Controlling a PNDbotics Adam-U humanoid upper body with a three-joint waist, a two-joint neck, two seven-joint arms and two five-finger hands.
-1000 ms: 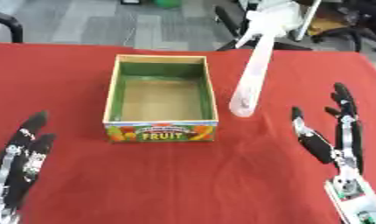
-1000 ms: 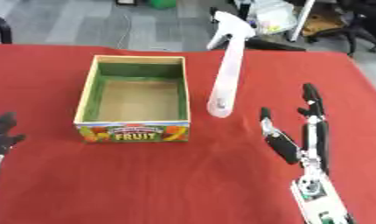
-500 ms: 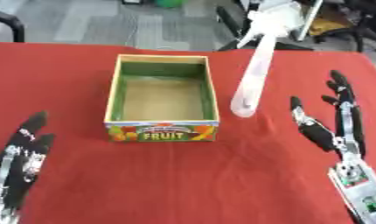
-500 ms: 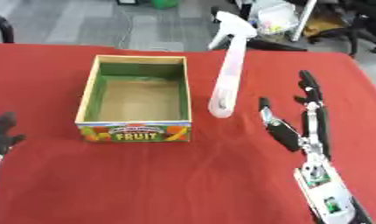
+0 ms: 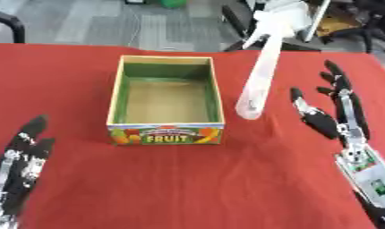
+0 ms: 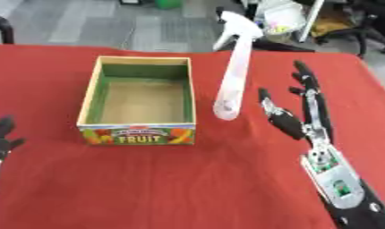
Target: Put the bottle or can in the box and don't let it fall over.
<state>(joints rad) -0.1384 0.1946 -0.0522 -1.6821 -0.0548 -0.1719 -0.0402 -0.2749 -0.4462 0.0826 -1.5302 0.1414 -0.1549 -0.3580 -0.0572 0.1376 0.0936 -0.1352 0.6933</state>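
Beside the box [image 5: 166, 134], a pale spray bottle [image 6: 233, 76] stands blurred; right hand [image 5: 336, 120] spread wide, holding nothing.

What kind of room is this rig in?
Probably an office or lab: black swivel office chairs on a grey floor behind a red cloth-covered table, where a cardboard fruit box and a tall white spray bottle stand.

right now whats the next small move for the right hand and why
Probably ease the right hand leftward to close round the spray bottle. The bottle stands upright on the red table beside the empty fruit box, and the hand is open, fingers straight, just right of it and apart.
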